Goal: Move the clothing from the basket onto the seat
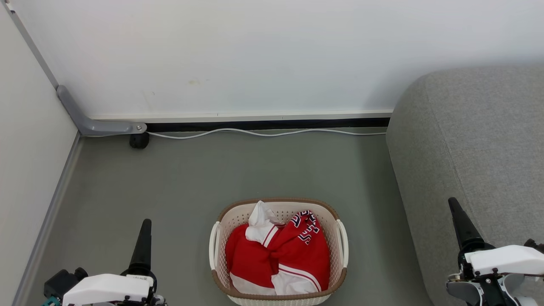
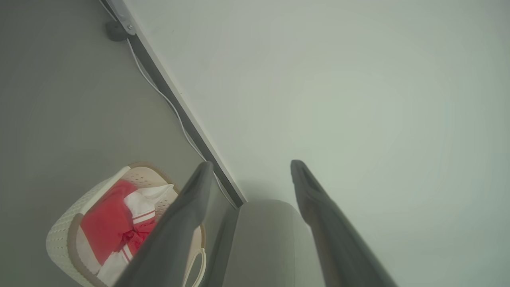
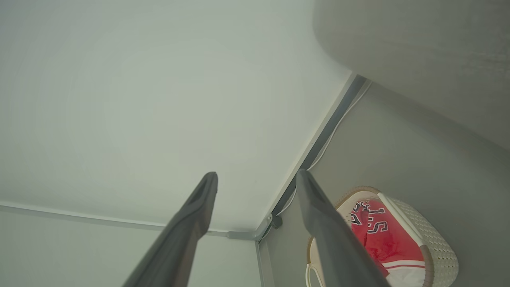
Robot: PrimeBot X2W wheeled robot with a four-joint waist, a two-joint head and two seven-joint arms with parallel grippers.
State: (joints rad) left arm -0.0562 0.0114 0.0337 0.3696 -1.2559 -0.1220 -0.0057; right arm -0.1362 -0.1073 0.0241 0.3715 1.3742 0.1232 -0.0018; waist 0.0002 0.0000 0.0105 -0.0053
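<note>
Flanking the basket point(image 1: 328, 219), my left jaws and right jaws stand apart and empty because the clothing point(image 1: 255, 259) awaits lifting to the seat point(image 1: 476, 140).

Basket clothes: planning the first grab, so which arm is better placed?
Probably left. The left gripper, open, sits nearer the basket holding the clothes; the right gripper, also open, is farther off, by the sofa.

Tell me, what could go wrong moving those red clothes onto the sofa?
The red garments lie twisted together, so one pull might drag both and drop one on the floor. The laundry basket looks light and might lift with them. The grey sofa has a rounded edge where fabric could slide off.
</note>
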